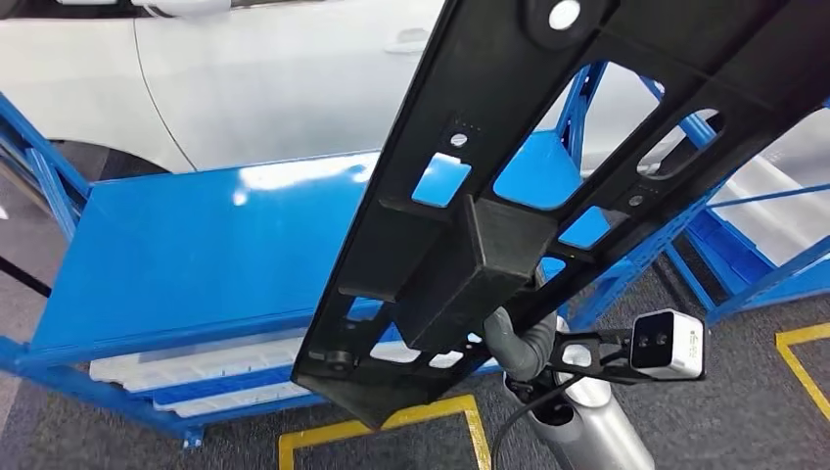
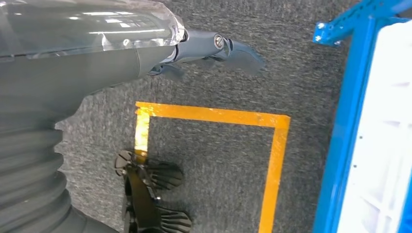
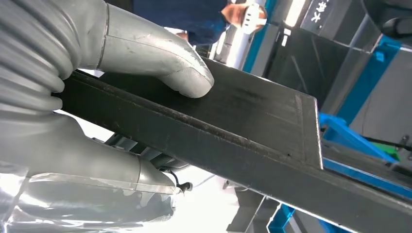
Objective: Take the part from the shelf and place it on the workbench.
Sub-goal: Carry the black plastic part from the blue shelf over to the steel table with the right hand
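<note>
Behind everything, a blue workbench (image 1: 186,245) stands before a white car (image 1: 245,78). Raised above it, tilted, the long black part (image 1: 548,176) is gripped by the right hand (image 3: 97,92), thumb pressing its flat face. The left hand (image 2: 214,48) hangs over grey carpet, fingers apart, holding nothing.

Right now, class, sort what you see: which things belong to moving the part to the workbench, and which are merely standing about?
Belonging to the job:
black part, long, with cut-outs
right hand, gripping the part
blue workbench
left hand, holding nothing

Standing about:
white car
yellow floor tape
blue rack
person in blue
</note>
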You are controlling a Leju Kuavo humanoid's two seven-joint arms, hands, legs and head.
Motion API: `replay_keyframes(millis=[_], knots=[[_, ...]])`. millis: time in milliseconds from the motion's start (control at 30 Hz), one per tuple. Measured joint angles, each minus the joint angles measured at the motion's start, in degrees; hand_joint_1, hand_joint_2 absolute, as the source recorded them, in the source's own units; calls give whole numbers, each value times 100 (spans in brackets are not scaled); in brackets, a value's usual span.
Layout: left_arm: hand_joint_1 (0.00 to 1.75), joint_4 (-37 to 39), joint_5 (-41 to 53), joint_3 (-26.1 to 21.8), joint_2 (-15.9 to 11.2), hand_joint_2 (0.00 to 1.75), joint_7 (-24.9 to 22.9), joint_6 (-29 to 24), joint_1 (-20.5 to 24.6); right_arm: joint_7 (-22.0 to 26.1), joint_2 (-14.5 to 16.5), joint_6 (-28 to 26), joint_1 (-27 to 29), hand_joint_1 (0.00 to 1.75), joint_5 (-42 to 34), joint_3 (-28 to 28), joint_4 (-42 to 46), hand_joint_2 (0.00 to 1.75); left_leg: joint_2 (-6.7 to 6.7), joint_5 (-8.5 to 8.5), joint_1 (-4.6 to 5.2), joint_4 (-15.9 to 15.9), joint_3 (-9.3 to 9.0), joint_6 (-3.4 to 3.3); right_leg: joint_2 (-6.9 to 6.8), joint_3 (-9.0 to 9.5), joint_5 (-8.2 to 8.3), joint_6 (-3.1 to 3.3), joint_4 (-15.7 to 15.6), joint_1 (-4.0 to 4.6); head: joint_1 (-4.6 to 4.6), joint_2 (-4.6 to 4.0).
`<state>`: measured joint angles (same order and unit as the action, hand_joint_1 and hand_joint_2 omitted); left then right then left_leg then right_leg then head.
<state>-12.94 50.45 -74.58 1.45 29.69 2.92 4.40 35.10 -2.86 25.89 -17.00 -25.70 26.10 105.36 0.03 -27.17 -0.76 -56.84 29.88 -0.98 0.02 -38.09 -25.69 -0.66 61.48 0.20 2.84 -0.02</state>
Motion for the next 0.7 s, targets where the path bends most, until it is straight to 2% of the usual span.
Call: replay_keyframes(millis=[67, 100, 133, 167, 200, 233, 267, 300, 333, 400, 433, 467, 500, 533, 600, 633, 667, 700], knots=[[0, 0, 17, 0, 7, 175, 1, 12, 3, 21, -26, 19, 67, 175, 42, -1, 36, 175, 14, 101, 5, -8, 124, -42, 3, -214, -545, -52, 701, -34, 0, 0], [0, 0, 27, 0, 10, 175, 1, 14, -2, 34, -38, 38, 109, 175, 68, -1, 57, 175, 16, 148, 8, -17, 194, -41, 2, -294, -717, -74, 1045, -48, 0, 0], [0, 0, 36, 1, 12, 175, 1, 14, -6, 45, -49, 58, 148, 175, 87, -1, 80, 175, 16, 192, 10, -29, 266, -36, 2, -303, -764, -88, 1250, -59, 0, 0], [0, 0, 44, 1, 13, 175, 2, 14, -9, 51, -57, 71, 178, 175, 99, -1, 102, 175, 17, 232, 10, -43, 335, -28, 1, -216, -691, -93, 1250, -68, 0, 0], [0, 0, 50, 2, 13, 175, 3, 14, -11, 56, -63, 80, 196, 175, 106, -1, 123, 175, 17, 270, 10, -59, 400, -16, 1, -23, -548, -89, 1043, -75, 0, 0], [0, 0, 55, 3, 13, 175, 7, 14, -11, 61, -65, 81, 205, 175, 115, -1, 147, 175, 16, 303, 10, -75, 453, 0, 3, 257, -405, -71, 669, -78, 0, 0], [0, 0, 67, 5, 13, 175, 12, 16, -11, 69, -66, 79, 208, 175, 126, -1, 173, 175, 14, 333, 16, -90, 500, 20, 5, 545, -335, -47, 245, -68, 0, 0], [0, 0, 84, 7, 14, 175, 16, 21, -11, 82, -67, 74, 210, 175, 138, -1, 201, 175, 13, 370, 18, -94, 532, 49, 7, 770, -311, -21, -108, -54, 0, 0], [0, 0, 103, 10, 14, 175, 18, 25, -10, 96, -68, 68, 217, 175, 150, -1, 228, 175, 13, 408, 17, -90, 549, 80, 10, 900, -317, 6, -335, -34, 0, 0], [0, 0, 135, 13, 13, 175, 12, 30, -12, 116, -70, 51, 241, 175, 163, -3, 286, 175, 10, 495, 11, -57, 567, 150, 8, 914, -296, 56, -462, -10, 0, 0], [0, 0, 147, 14, 12, 175, 6, 29, -14, 119, -70, 39, 256, 175, 166, -4, 317, 175, 7, 500, 7, -52, 586, 179, -6, 888, -244, 93, -491, -19, 0, 0], [0, 0, 157, 15, 11, 175, 3, 30, -18, 117, -70, 25, 270, 175, 168, -5, 351, 175, 4, 432, 6, -98, 628, 206, -18, 856, -192, 134, -521, -33, 0, 0], [0, 0, 165, 15, 10, 175, -1, 31, -23, 109, -69, 10, 284, 175, 168, -8, 389, 175, 0, 258, 4, -256, 698, 229, -33, 812, -131, 179, -547, -48, 0, 0], [0, 0, 168, 15, 8, 175, -1, 31, -24, 98, -68, -2, 298, 175, 168, -15, 420, 175, 1, 1, -4, -536, 794, 247, -44, 764, -78, 209, -559, -55, 0, 0], [0, 0, 168, 15, 5, 175, -1, 32, -23, 70, -66, -12, 331, 175, 162, -32, 460, 175, 1, -490, -8, -1305, 992, 283, -54, 644, 10, 237, -549, -44, 0, 0], [0, 0, 167, 15, 5, 175, -1, 32, -21, 62, -65, -12, 349, 175, 159, -39, 467, 175, 2, -576, -9, -1586, 1026, 298, -59, 580, 52, 235, -537, -40, 0, 0], [0, 0, 167, 15, 5, 175, -1, 32, -19, 56, -64, -12, 365, 175, 156, -43, 473, 175, 1, -530, -10, -1684, 972, 309, -61, 510, 92, 227, -516, -40, 0, 0], [0, 0, 165, 15, 6, 175, 0, 32, -17, 54, -64, -12, 378, 175, 153, -45, 481, 175, 2, -391, -13, -1564, 814, 315, -61, 436, 128, 215, -486, -42, 0, 0]])
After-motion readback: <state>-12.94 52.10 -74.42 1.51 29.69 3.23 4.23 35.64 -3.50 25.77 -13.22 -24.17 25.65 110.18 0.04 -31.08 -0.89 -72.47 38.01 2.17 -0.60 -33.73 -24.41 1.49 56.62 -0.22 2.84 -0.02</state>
